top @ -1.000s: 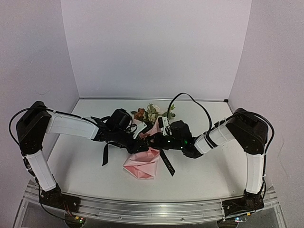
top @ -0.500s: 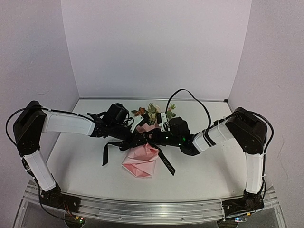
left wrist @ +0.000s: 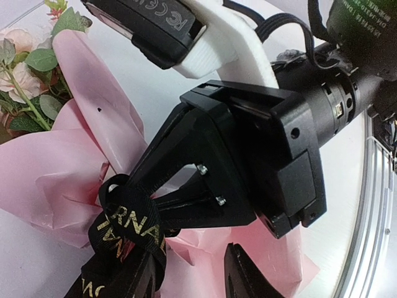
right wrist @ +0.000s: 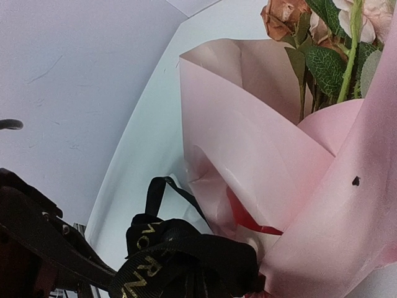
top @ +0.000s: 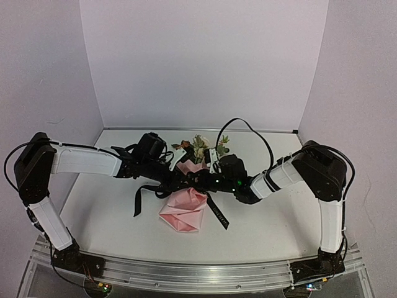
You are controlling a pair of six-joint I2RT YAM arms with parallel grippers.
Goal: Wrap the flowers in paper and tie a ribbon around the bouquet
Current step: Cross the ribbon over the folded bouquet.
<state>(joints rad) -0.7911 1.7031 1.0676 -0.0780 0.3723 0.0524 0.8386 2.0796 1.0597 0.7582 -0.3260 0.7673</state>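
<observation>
The bouquet (top: 185,211) lies mid-bench (top: 267,230), blooms toward 12 o'clock. At its neck, the right claw (left wrist: 149,208), reaching from 3 o'clock, is closed on the ribbon (left wrist: 127,233). The left claw (left wrist: 186,279) stands parted just beside the ribbon at 9 o'clock.

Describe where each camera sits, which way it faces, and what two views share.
Top external: high at the near edge, looking down on the table; left arm and right arm show.
Left wrist: faces the right tool and ribbon; own fingers at bottom edge.
Right wrist: faces paper and flowers; own fingers not discernible.
Both wrist views share the ribbon.
</observation>
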